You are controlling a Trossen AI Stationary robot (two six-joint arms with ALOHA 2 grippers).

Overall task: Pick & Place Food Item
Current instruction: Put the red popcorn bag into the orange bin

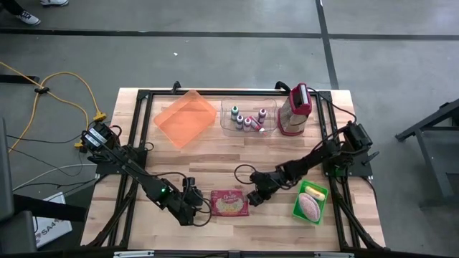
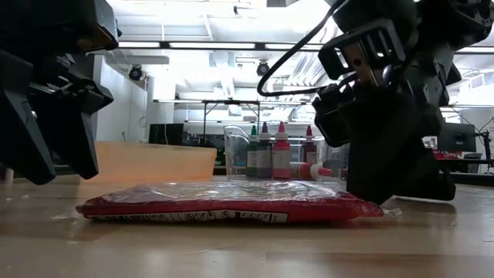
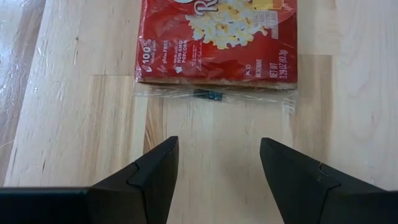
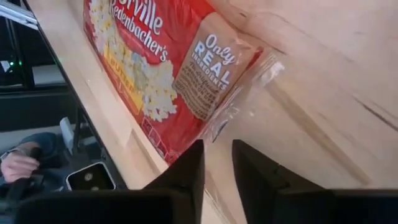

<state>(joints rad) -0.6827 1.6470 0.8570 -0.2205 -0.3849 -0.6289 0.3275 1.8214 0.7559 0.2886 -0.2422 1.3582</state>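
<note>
A red popcorn packet (image 1: 229, 203) in clear wrap lies flat on the wooden table near its front edge; it also shows in the low view (image 2: 224, 202). My left gripper (image 3: 217, 149) stands open just left of the packet (image 3: 217, 43), low over the table and clear of it. My right gripper (image 4: 217, 152) is at the packet's right end (image 4: 155, 68), slanting down, its fingers nearly together on the clear flap there. My right gripper has the clear wrap flap (image 4: 219, 127) at the packet's right end between its two fingertips (image 4: 245, 155). It comes slanting down from the table's right side. The packet lies flat on the table, and the flap is slack.
At the back stand an orange tray (image 1: 185, 118), a clear bin with small bottles (image 1: 247, 118) and a red and white box (image 1: 295, 109). A green tub (image 1: 311, 202) holding a pinkish item sits right of the packet. A person's hand (image 4: 18, 165) shows beyond the table's front edge.
</note>
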